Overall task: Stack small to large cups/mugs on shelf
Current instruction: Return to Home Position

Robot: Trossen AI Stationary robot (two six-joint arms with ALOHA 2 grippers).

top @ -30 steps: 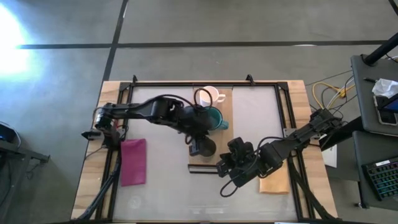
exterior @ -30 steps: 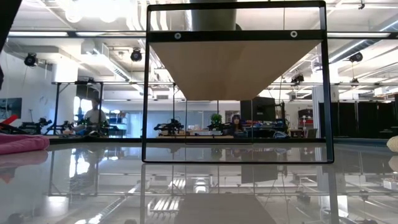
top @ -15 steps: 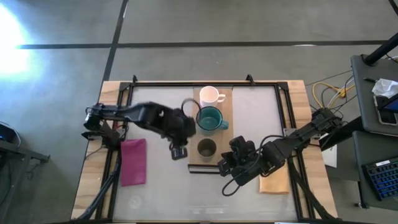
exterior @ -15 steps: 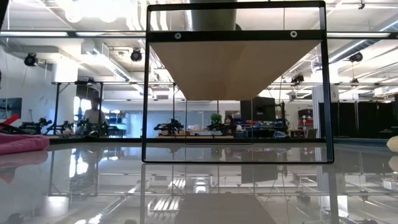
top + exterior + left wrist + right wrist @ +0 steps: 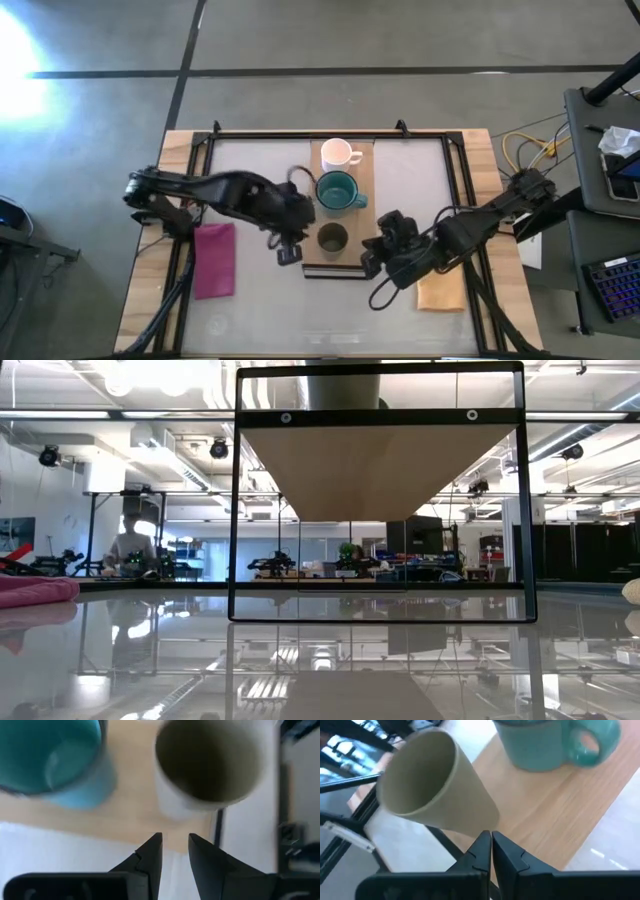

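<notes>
On the light-wood shelf (image 5: 360, 215) three vessels stand upright on their bases in a row: the white mug (image 5: 336, 153) at the far end, the teal mug (image 5: 338, 190) in the middle, and the olive cup (image 5: 332, 238) toward the dark near end. My left gripper (image 5: 288, 252) (image 5: 175, 840) hovers to the left of the olive cup (image 5: 207, 760), narrowly open and empty. My right gripper (image 5: 370, 260) (image 5: 490, 839) is shut, with its tips close to the olive cup's (image 5: 435, 785) lower wall on the right side. I cannot tell whether they touch it. The low view shows the shelf from below.
A pink cloth (image 5: 214, 260) lies on the table's left side and an orange-yellow cloth (image 5: 440, 293) on its right, under my right arm. A black frame (image 5: 235, 490) carries the shelf above the glossy table. People stand in the room beyond the table.
My left gripper has come off the olive cup and drawn back toward the table's left edge. The cup stays upright on the shelf, now uncovered. My right gripper has shifted a little toward the far right.
</notes>
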